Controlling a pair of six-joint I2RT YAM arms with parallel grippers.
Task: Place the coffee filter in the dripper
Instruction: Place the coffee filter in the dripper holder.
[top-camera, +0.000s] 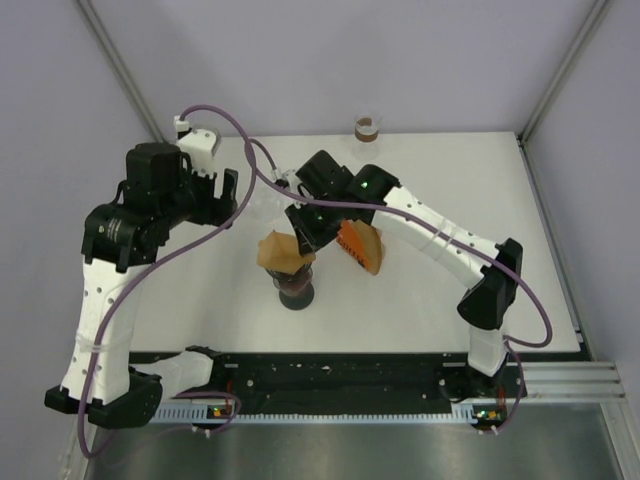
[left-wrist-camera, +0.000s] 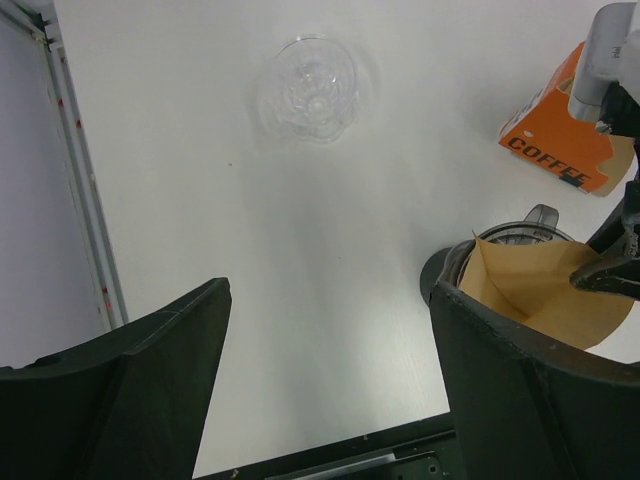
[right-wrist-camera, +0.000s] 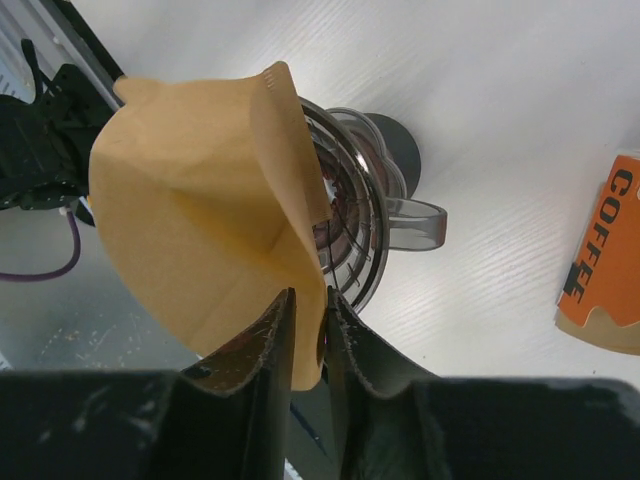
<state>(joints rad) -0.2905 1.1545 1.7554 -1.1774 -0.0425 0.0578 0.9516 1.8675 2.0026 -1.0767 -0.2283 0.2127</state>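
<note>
Right wrist view: the right claw (right-wrist-camera: 305, 320) is pinching the rim of the coffee filter (right-wrist-camera: 200, 210), jaws barely apart. The paper is leaning half out of the dripper (right-wrist-camera: 355, 210), toward the near edge of the bench (top-camera: 400, 310). The left claw (left-wrist-camera: 330, 285) is hanging wide, empty. Letting go now is risking the lopsided filter tipping out.

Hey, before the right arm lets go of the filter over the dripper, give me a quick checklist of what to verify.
1. Hold of the right gripper on the coffee filter: ok, its fingers pinch the paper's edge.
2. Filter opened into a cone: ok.
3. Filter seated in the dripper: not ok, it leans sideways and is mostly above the rim.
4. Dripper upright: ok.
5. Left gripper out of the way: ok, it is open, off to the side and holds nothing.
6. Orange coffee box clear of the dripper: ok, it lies apart from it.
</note>
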